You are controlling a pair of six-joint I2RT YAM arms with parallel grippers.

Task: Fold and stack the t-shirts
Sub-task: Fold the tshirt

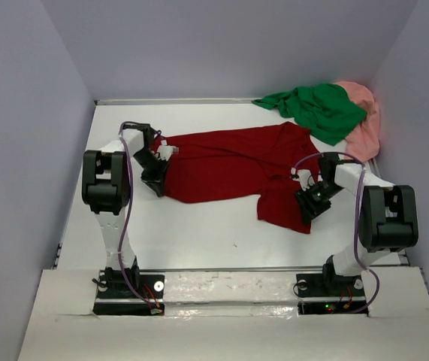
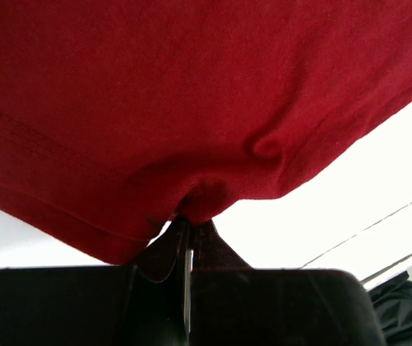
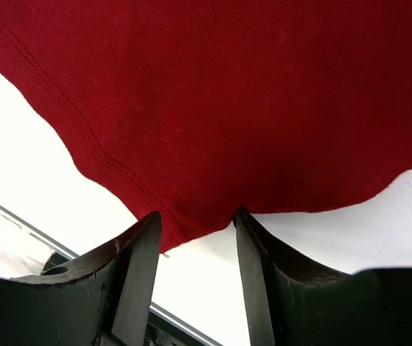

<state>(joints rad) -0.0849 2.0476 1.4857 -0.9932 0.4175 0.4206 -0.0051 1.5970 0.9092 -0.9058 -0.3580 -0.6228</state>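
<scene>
White links join bulky black joint housings on the left arm (image 1: 113, 229) and right arm (image 1: 349, 259). The jaws are black. A purple cable (image 1: 127, 241) runs down each arm to black bases (image 1: 124, 295).

You see the dark red t-shirt (image 1: 229, 162) spread loosely, with some wrinkles, across the middle of the table (image 1: 199, 241). The bright green t-shirt (image 1: 315, 109) lies crumpled at the table's far right corner, partly on the salmon pink t-shirt (image 1: 364, 124), which is crumpled too.
</scene>
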